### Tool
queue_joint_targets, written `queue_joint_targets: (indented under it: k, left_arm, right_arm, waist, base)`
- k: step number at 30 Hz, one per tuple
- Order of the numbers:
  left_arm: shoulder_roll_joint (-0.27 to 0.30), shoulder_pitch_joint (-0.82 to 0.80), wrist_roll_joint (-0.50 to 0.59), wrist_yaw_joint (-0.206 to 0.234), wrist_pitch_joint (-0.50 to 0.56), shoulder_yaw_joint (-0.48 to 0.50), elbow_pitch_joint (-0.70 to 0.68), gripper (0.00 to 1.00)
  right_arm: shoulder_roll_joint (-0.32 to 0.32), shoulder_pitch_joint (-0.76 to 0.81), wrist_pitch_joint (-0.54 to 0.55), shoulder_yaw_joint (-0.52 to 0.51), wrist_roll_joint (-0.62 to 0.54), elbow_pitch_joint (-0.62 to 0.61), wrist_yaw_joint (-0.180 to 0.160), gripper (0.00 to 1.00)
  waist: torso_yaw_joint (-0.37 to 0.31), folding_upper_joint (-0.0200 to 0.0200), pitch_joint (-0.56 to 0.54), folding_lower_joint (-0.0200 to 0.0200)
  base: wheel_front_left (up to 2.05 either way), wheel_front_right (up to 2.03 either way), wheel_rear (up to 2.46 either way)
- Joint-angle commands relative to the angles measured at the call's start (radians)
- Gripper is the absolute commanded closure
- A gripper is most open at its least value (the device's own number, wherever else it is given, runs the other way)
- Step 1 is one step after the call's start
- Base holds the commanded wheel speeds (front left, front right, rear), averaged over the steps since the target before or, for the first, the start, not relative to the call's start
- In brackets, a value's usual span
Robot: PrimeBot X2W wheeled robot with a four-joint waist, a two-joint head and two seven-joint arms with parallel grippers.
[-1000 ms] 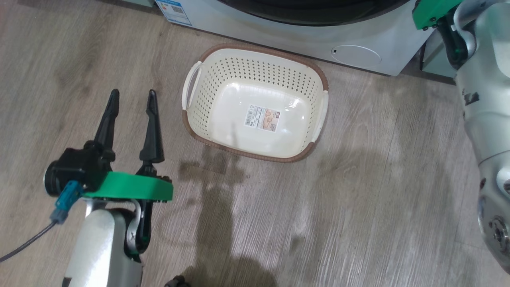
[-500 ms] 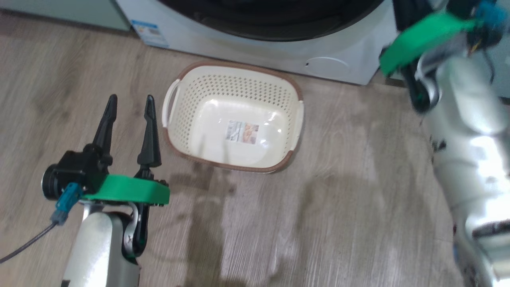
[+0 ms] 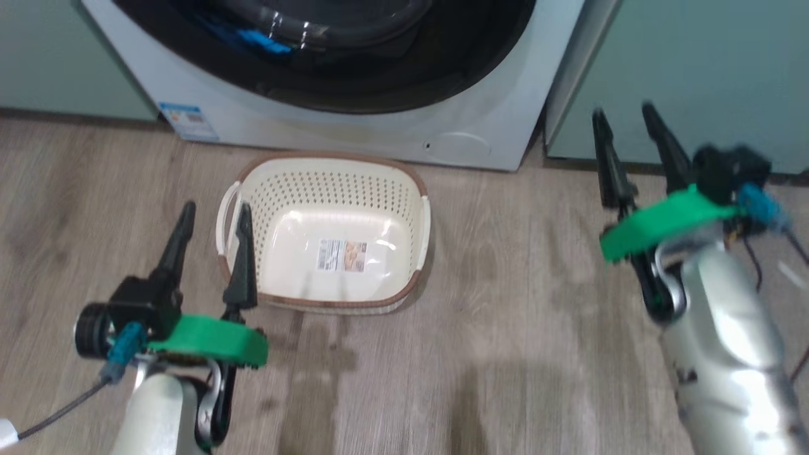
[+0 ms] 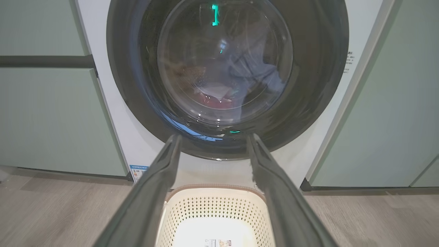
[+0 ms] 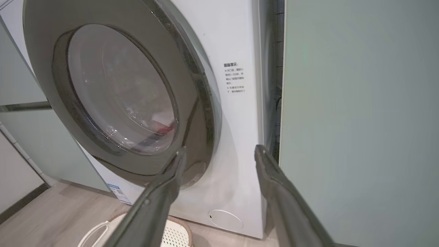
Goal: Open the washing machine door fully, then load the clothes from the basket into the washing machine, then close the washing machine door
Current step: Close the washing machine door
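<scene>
Cream basket (image 3: pixel 325 184) on the wood floor (image 3: pixel 537 354), base label (image 3: pixel 342 254) showing; washing machine door (image 4: pixel 319 85) shut.
You have both claws spread in open air: left gripper (image 3: pixel 216 208) just beside the basket's left handle (image 3: pixel 220 218), right gripper (image 3: pixel 622 112) well off to its right, near the pale green cabinet (image 3: pixel 695 63). Red clothes (image 4: pixel 219 100) lie inside the washing machine (image 3: pixel 379 136), behind the door glass.
</scene>
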Motion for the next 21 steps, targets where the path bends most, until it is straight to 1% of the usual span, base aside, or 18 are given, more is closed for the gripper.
queue_joint_targets:
  k: [1, 5, 11, 17, 21]
  left_arm:
    - [0.021, -0.008, 0.003, -0.006, 0.002, 0.029, -0.029, 0.00]
    - [0.028, 0.034, 0.000, -0.001, 0.013, 0.031, -0.026, 0.00]
    - [0.033, 0.085, -0.006, 0.008, 0.030, 0.029, -0.038, 0.00]
    - [0.038, 0.124, -0.005, 0.018, 0.040, 0.026, -0.051, 0.00]
    - [0.042, 0.146, -0.005, 0.022, 0.046, 0.022, -0.057, 0.00]
  right_arm:
    - [0.020, 0.001, -0.008, 0.014, -0.011, -0.041, 0.000, 0.00]
    - [0.028, 0.119, 0.010, -0.022, -0.027, -0.121, 0.000, 0.00]
    - [0.035, 0.270, 0.066, -0.064, -0.052, -0.269, 0.000, 0.00]
    - [0.038, 0.391, 0.121, -0.073, -0.048, -0.415, 0.000, 0.00]
    - [0.038, 0.459, 0.149, -0.079, -0.040, -0.492, 0.000, 0.00]
  waist:
    - [-0.018, 0.0000, -0.024, 0.0000]
    - [-0.041, 0.0000, -0.056, 0.0000]
    - [-0.065, 0.0000, -0.097, 0.0000]
    - [-0.079, 0.0000, -0.127, 0.0000]
    - [-0.083, 0.0000, -0.145, 0.0000]
  base:
    - [0.00, 0.00, 0.00]
    - [0.00, 0.00, 0.00]
    - [0.00, 0.00, 0.00]
    - [0.00, 0.00, 0.00]
    - [0.00, 0.00, 0.00]
